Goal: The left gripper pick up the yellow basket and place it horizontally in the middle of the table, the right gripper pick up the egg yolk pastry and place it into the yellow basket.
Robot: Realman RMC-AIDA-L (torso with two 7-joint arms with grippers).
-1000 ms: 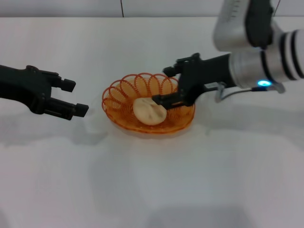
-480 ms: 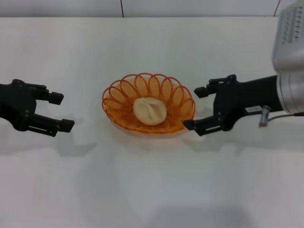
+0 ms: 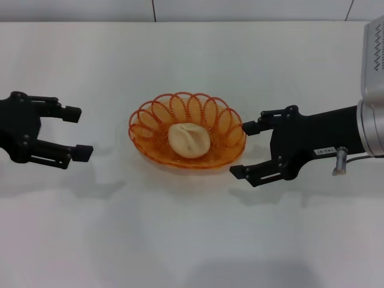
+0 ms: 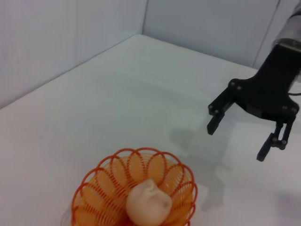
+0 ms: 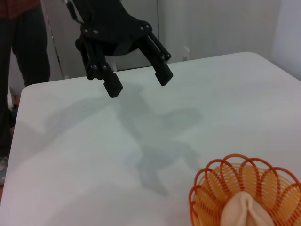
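Note:
The yellow basket point(image 3: 187, 137) lies in the middle of the white table point(image 3: 192, 240), with the egg yolk pastry point(image 3: 188, 140) resting inside it. My right gripper point(image 3: 244, 150) is open and empty, just right of the basket's rim. My left gripper point(image 3: 78, 132) is open and empty, well left of the basket. The left wrist view shows the basket point(image 4: 135, 193), the pastry point(image 4: 147, 205) and the right gripper point(image 4: 237, 139). The right wrist view shows the basket point(image 5: 247, 195), the pastry point(image 5: 244, 211) and the left gripper point(image 5: 138, 81).
The table's far edge meets a grey wall point(image 3: 240, 9). A person in dark trousers point(image 5: 26, 42) stands beyond the table's left end in the right wrist view.
My right gripper has drawn back out of the basket to the right, leaving the pastry inside. My left gripper has moved further left, away from the basket.

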